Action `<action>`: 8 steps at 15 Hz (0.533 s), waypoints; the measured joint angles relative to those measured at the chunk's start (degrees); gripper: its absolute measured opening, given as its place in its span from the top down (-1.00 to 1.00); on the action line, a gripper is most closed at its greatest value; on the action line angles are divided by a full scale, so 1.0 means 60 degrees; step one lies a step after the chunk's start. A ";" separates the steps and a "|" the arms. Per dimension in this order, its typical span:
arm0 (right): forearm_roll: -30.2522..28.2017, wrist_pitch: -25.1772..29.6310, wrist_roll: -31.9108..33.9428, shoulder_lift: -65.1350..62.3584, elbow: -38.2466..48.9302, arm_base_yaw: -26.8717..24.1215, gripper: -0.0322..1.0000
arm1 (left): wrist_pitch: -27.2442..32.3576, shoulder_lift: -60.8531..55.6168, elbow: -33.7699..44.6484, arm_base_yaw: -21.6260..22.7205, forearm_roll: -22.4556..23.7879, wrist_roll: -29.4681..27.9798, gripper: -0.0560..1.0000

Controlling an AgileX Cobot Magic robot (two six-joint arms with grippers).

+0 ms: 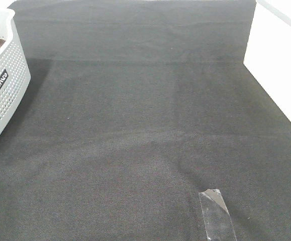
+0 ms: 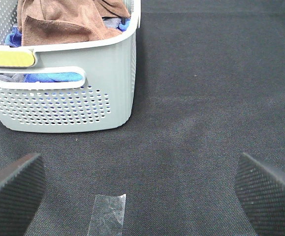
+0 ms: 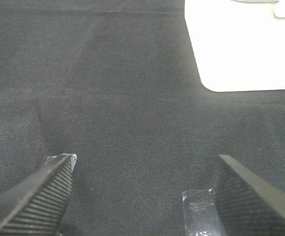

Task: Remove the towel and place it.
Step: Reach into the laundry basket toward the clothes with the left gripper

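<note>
The brown plush towel (image 2: 66,22) lies crumpled on top of other cloths inside a pale grey perforated basket (image 2: 68,101), seen in the left wrist view. In the exterior high view the basket's side (image 1: 2,88) shows at the left edge, with a bit of the towel visible in it. My left gripper (image 2: 140,191) is open and empty, high over the dark cloth, short of the basket. My right gripper (image 3: 142,196) is open and empty over the dark cloth. Neither gripper shows in the exterior high view.
Blue cloths (image 2: 53,77) lie under the towel in the basket. A white panel (image 1: 278,60) stands at the right, also in the right wrist view (image 3: 240,44). Pieces of clear tape (image 1: 216,213) (image 2: 108,215) (image 3: 196,204) stick to the dark table cover (image 1: 145,125).
</note>
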 joint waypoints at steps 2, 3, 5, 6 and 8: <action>0.0000 0.0000 0.0000 0.0000 0.0000 0.0000 -0.51 | 0.0000 0.0000 0.0000 0.0000 0.0000 0.0000 -0.99; 0.0000 0.0000 0.0000 0.0000 0.0000 0.0000 -0.51 | 0.0000 0.0000 0.0000 0.0000 0.0000 0.0000 -0.99; 0.0000 0.0000 0.0000 0.0000 0.0000 0.0000 -0.51 | 0.0000 0.0000 0.0000 0.0000 0.0000 0.0000 -0.99; 0.0000 0.0000 0.0000 0.0000 0.0000 0.0000 -0.51 | 0.0000 0.0000 0.0000 0.0000 0.0000 0.0000 -0.99; 0.0000 0.0000 0.0000 0.0000 0.0000 0.0000 -0.51 | 0.0000 0.0000 0.0000 0.0000 0.0000 0.0000 -0.99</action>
